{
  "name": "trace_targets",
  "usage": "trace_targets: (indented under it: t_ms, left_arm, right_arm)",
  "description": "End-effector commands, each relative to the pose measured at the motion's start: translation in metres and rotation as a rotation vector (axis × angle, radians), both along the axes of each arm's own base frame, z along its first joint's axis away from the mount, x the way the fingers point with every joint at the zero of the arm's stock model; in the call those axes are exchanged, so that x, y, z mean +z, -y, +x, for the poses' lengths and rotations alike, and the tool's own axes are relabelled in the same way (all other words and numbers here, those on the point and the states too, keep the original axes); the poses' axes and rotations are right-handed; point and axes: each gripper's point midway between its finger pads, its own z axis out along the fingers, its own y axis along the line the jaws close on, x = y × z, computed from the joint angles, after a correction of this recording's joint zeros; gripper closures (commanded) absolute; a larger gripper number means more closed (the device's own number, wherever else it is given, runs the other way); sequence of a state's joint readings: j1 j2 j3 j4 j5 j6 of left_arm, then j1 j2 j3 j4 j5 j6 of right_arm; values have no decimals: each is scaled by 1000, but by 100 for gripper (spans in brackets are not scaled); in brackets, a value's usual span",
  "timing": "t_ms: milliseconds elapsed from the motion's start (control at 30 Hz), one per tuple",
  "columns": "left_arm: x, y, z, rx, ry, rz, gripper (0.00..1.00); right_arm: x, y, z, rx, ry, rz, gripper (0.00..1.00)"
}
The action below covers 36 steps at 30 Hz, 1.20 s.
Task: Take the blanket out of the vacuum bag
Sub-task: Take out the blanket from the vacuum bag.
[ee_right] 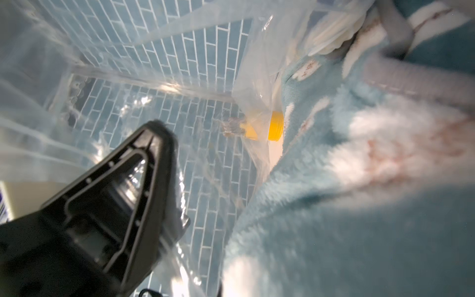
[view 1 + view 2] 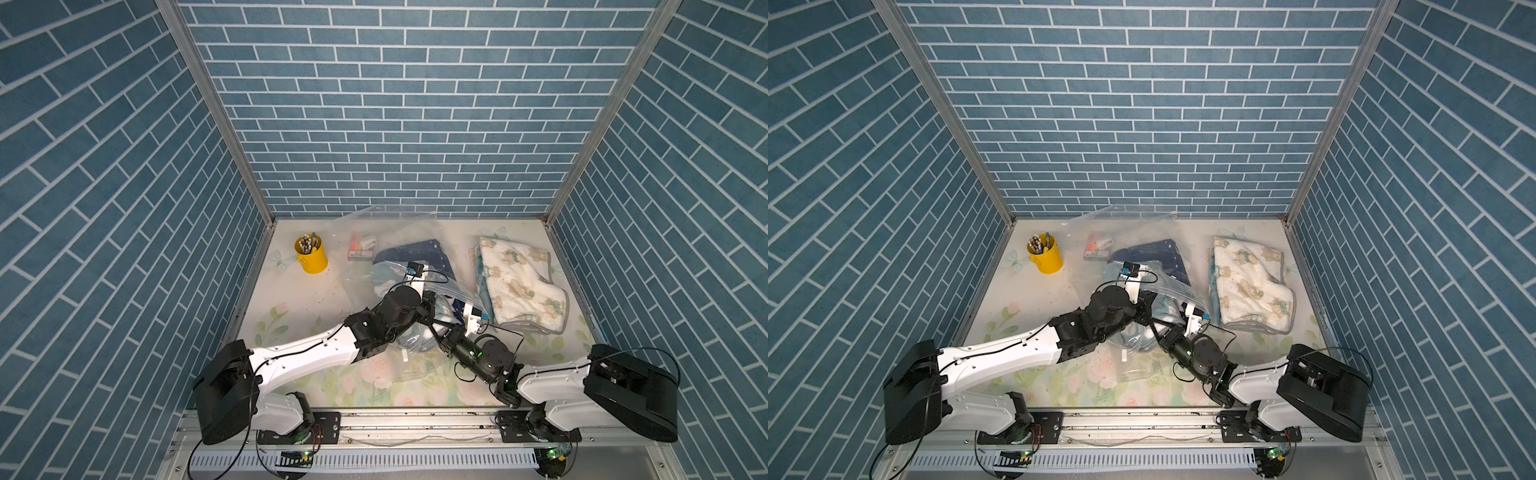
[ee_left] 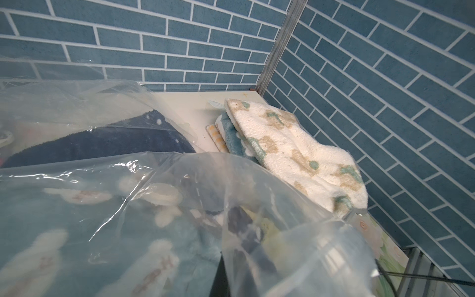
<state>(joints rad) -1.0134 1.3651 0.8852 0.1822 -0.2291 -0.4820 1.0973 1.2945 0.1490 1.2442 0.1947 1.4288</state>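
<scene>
Two fluffy blankets lie in crinkly vacuum bag.

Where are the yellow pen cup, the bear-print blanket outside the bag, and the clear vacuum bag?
yellow pen cup (image 2: pixel 313 262), in a top view, yellow side wall.
bear-print blanket (image 2: pixel 519 286), in a top view, middle of its top.
vacuum bag (image 3: pixel 64 102), left wrist view, crinkled clear wall.

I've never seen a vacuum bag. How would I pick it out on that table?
Start with the flowered table; sprawled across its middle is the vacuum bag. It is the large, crinkly, clear plastic with blue blankets showing through it, unlike the yellow cup to its left and the cream bear-print blanket lying uncovered on its right.
</scene>
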Motion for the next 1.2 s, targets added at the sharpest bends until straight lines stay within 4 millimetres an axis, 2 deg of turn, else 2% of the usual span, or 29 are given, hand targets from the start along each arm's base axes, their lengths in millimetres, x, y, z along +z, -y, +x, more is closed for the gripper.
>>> trace_targets:
  t_ms: [0, 200, 367, 467, 600, 933, 1167]
  left_arm:
    - [7, -1, 10, 48, 33, -15, 100]
    - [5, -1, 16, 81, 41, -2, 100]
    - [7, -2, 21, 105, 51, 9, 100]
    - [7, -3, 23, 121, 51, 8, 100]
    - [3, -5, 25, 148, 35, -5, 100]
    - [-5, -16, 30, 225, 12, -40, 100]
    - [-11, -20, 31, 249, -7, -46, 100]
  right_arm:
    - [21, -2, -12, 53, 114, -10, 100]
    - [40, 0, -34, 113, 198, -3, 100]
    - [51, 17, -42, 101, 244, -8, 100]
    - [66, 28, -43, 74, 288, -21, 100]
    - [95, 37, -40, 32, 344, -82, 100]
    - [187, 53, -31, -55, 519, -111, 100]
    - [230, 53, -24, -50, 590, -78, 100]
